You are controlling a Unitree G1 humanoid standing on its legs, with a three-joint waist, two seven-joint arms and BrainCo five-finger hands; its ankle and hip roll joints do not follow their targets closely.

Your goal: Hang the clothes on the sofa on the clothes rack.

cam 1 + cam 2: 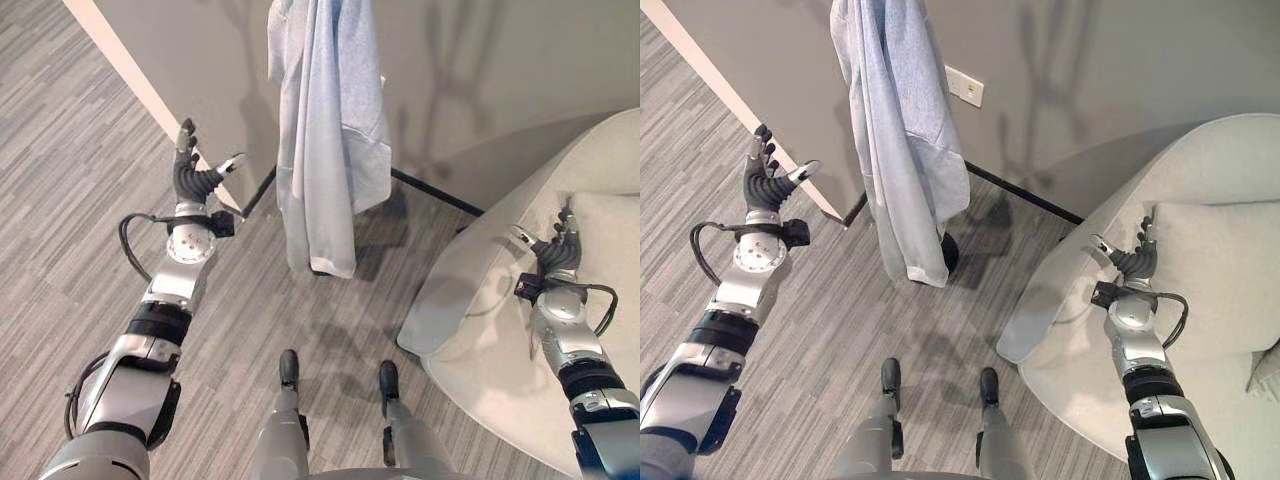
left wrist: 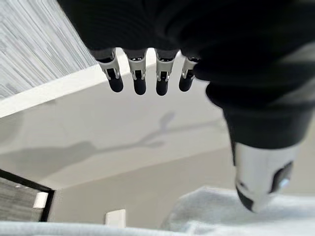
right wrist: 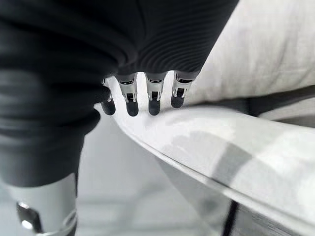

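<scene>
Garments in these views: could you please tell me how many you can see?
1: a light blue garment hangs on the rack by the wall, between the two hands. The sofa shows none, though part of it lies out of view.

This looks like a living room or lounge corner, set up plainly. The floor (image 1: 70, 150) is grey wood-look plank, laid in narrow strips, and it meets a plain grey wall (image 1: 1090, 60) with a black skirting board (image 1: 130, 70) along its foot. A white wall socket (image 1: 965, 86) sits low on that wall. A pale, rounded sofa (image 1: 1200, 190) with a light cushion (image 1: 1220, 270) stands to the right. A light blue-grey garment (image 1: 325, 130) hangs from a clothes rack whose dark base (image 1: 948, 252) rests on the floor near the wall.
</scene>
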